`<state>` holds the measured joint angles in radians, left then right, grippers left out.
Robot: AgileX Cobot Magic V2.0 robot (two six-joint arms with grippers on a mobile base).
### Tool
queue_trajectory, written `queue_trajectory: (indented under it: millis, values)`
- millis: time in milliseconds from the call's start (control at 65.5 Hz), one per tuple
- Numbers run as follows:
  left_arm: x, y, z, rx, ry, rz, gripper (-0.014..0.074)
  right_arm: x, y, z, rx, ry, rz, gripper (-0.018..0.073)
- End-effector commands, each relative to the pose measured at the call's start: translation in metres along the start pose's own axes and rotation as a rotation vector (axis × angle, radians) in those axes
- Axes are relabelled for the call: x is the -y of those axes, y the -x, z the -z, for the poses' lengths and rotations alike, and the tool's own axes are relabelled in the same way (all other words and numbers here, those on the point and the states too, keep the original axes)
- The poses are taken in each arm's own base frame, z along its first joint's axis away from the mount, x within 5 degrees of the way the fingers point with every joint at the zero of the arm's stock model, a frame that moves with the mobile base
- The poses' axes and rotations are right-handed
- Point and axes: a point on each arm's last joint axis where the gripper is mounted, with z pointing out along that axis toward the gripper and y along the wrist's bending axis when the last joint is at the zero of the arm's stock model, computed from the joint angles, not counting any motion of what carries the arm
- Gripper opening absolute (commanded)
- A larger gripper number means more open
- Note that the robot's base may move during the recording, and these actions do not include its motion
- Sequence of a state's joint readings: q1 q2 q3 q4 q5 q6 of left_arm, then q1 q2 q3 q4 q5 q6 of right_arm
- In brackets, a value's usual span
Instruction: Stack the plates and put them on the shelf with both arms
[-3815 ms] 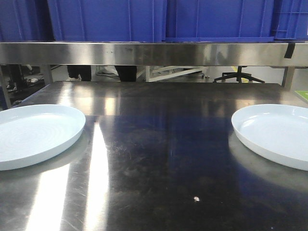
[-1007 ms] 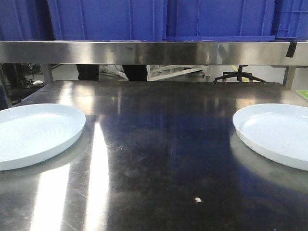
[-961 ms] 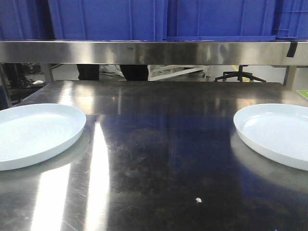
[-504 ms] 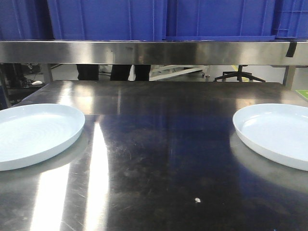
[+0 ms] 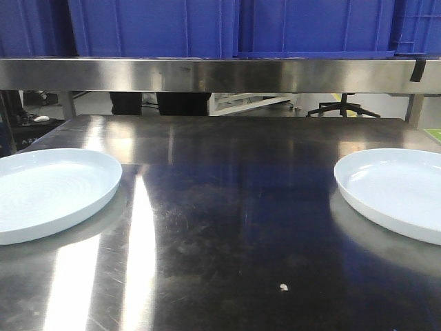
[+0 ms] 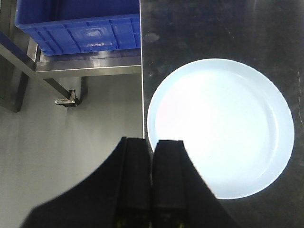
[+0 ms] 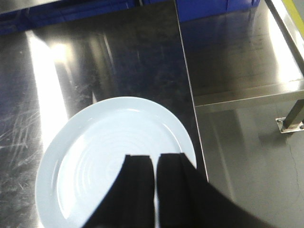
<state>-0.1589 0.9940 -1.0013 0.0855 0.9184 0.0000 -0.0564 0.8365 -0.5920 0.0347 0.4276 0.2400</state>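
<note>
Two pale bluish-white plates lie flat on the dark steel table, far apart. The left plate (image 5: 48, 193) is at the table's left edge and the right plate (image 5: 396, 196) at its right edge. In the left wrist view my left gripper (image 6: 152, 140) hovers shut over the rim of the left plate (image 6: 223, 123), by the table edge, holding nothing. In the right wrist view my right gripper (image 7: 155, 156) hangs shut above the right part of the right plate (image 7: 95, 161), also holding nothing. The shelf's steel front rail (image 5: 220, 74) runs across the back. Neither arm shows in the front view.
Big blue crates (image 5: 227, 27) stand on top of the shelf rail. Another blue crate (image 6: 80, 28) sits on a low rack beside the table's left edge, above grey floor. A lower steel surface (image 7: 247, 118) lies past the table's right edge. A small pale crumb (image 5: 282, 285) lies near the front.
The plates stay where they were. Only the dark legs seen behind the table, under the rail, have shifted.
</note>
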Motion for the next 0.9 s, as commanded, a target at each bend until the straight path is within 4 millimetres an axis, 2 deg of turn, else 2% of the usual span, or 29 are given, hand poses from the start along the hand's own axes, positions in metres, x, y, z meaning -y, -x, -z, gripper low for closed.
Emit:
queue_trajectory:
  millis: [0,31,46,168,229,336,549,671,885]
  values:
    - [0.001,0.013,0.01,0.107,-0.006,-0.007,0.0111,-0.005,0.02,0.001,0.119,0.024,0.035,0.0528]
    - [0.001,0.013,0.01,0.107,-0.004,-0.008,0.0137,-0.004,0.02,-0.001,0.121,0.02,0.037,0.0638]
    - [0.001,0.013,0.01,0.107,-0.004,-0.008,0.015,-0.004,0.02,-0.001,0.119,0.019,0.038,0.065]
    - [0.001,0.014,0.006,0.095,-0.005,-0.004,0.0329,-0.004,0.02,-0.006,0.114,0.017,0.039,0.0589]
    - [0.002,0.015,0.0,0.079,-0.012,0.0,0.0453,-0.004,0.021,-0.007,0.117,0.017,0.039,0.0586]
    - [0.003,0.017,-0.013,0.048,-0.015,0.019,0.0578,-0.004,0.021,-0.01,0.118,0.017,0.039,0.0586]
    - [0.002,0.024,-0.053,-0.027,0.02,0.054,0.0586,-0.004,0.021,-0.012,0.113,0.016,0.039,0.0586]
    - [0.002,0.023,-0.077,-0.093,0.038,0.029,0.0586,-0.004,0.021,-0.012,0.107,0.015,0.039,0.0586]
    - [0.003,0.023,-0.117,-0.151,0.066,0.084,0.0586,-0.004,0.02,-0.012,0.103,0.014,0.039,0.0586]
